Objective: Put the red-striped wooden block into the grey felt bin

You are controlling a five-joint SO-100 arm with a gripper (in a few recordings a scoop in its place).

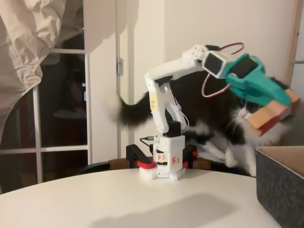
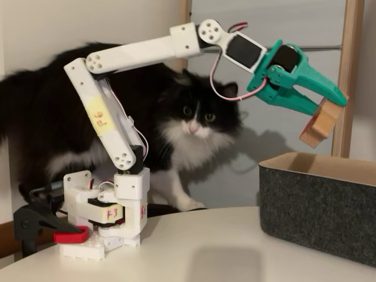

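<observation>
You've got the red-striped wooden block [image 2: 320, 124] off the counter [image 1: 118, 194] and up in the air, so pick and lift look done. The teal gripper [image 2: 329, 106] has its jaws closed on the block, pinching it near the tips; in both fixed views the block hangs tilted from the fingertips, not square.

Where it sits: in a fixed view the block is above the grey felt bin [image 2: 317, 214], roughly over the bin's opening w/ a clear gap of air down to the rim. In the other fixed view [image 1: 270, 116] it reads as above and a bit left of the bin's near corner [image 1: 280, 185], so can't say for sure it's fully inside the rim line. That view is motion-blurred around the cat.

Left to do, as I judge it: get the block squarely over the opening, lower if you want, open jaws, drop. Bin interior not visible, but nothing suggests the block is in yet.

Watch out: a black-and-white cat [image 2: 194, 126] stands right behind the arm [image 2: 141, 53], close to the base [image 2: 111, 217] and to the bin side. Could bump arm or swat the block. The tip grip looks thin too.
</observation>
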